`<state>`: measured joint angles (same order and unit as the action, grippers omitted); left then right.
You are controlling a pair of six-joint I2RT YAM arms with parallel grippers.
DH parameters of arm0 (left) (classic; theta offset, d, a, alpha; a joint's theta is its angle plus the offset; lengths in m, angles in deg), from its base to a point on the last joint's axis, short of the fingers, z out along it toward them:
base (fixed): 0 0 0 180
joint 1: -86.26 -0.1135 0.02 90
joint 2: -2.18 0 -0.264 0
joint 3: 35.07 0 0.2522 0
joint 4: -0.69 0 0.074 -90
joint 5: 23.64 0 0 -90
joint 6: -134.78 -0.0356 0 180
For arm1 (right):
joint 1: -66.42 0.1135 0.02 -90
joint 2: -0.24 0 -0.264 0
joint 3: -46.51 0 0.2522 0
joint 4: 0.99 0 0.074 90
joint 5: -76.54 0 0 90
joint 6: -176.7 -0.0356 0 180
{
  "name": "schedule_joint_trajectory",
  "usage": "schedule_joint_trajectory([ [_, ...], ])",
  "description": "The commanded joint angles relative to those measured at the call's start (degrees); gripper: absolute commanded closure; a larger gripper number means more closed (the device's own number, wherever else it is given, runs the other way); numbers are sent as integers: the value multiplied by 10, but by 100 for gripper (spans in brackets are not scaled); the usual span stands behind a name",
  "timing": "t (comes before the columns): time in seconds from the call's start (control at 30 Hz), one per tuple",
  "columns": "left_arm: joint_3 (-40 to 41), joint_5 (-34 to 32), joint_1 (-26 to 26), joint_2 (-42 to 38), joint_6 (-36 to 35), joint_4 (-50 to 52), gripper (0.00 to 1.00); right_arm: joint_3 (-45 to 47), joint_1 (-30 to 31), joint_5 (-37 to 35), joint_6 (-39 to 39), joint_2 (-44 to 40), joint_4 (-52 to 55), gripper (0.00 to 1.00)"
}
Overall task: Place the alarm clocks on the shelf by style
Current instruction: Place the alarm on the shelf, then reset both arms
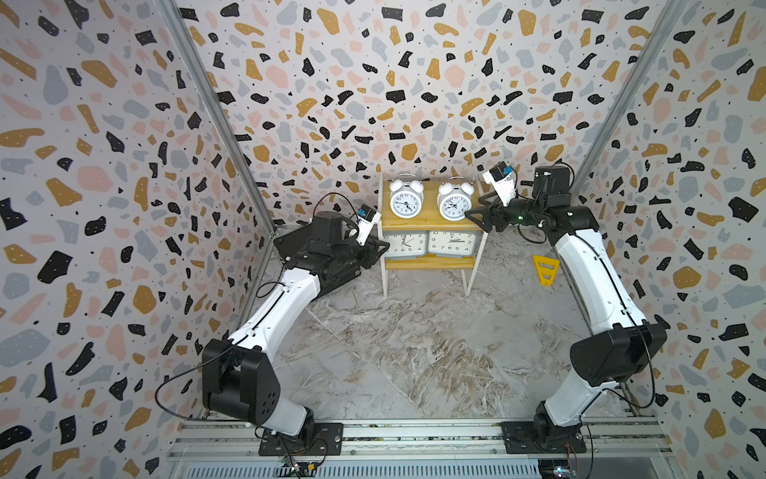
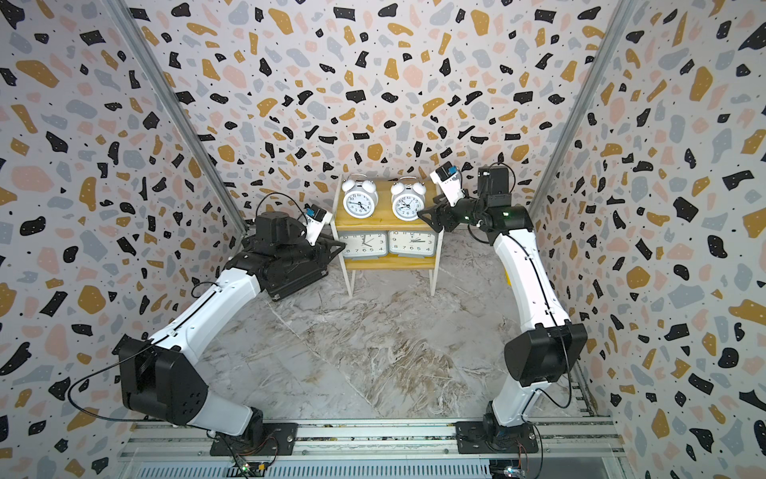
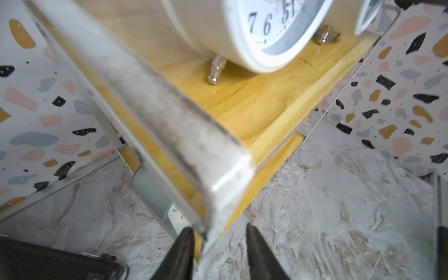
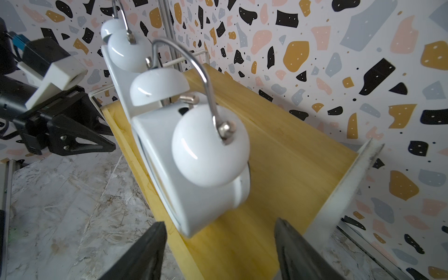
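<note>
Bare marble floor before full shelf

Light is bright, even and diffuse, seemingly from overhead. Both top views are sharp at centre and softer toward the corners. Wide-angle distortion makes the aluminium wall post splay outward. Left wrist view: the shelf side frame sits close to the lens and is heavily blurred, while the board behind it is crisper. Right wrist view: small specular highlights on the near twin-bell clock, its lower body slightly soft. Shadows are faint and soft-edged.

Round clocks above, grey clocks below
</note>
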<state>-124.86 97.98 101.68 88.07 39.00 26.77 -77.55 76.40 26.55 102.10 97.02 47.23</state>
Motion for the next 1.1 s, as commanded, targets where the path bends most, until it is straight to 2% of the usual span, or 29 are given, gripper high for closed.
schedule_joint_trajectory([
  [0.0, -10, 3, 0, -35, 2, -8, 49, 21, -2, -1, -13, -57, -27, 23],
  [0.13, 10, -9, 0, -62, 12, -10, 33, 83, -2, -18, -30, -102, -54, 22],
  [0.43, 77, -49, 0, -138, 53, -15, 12, 259, -2, -114, -98, -224, -144, 22],
  [0.67, 145, -135, 0, -200, 107, -43, 8, 411, -2, -205, -141, -326, -215, 22],
  [0.9, 214, -282, 0, -258, 180, -34, 8, 574, -2, -313, -182, -413, -298, 22],
  [1.07, 278, -363, 0, -293, 175, -65, 7, 676, -2, -395, -195, -462, -363, 22],
])
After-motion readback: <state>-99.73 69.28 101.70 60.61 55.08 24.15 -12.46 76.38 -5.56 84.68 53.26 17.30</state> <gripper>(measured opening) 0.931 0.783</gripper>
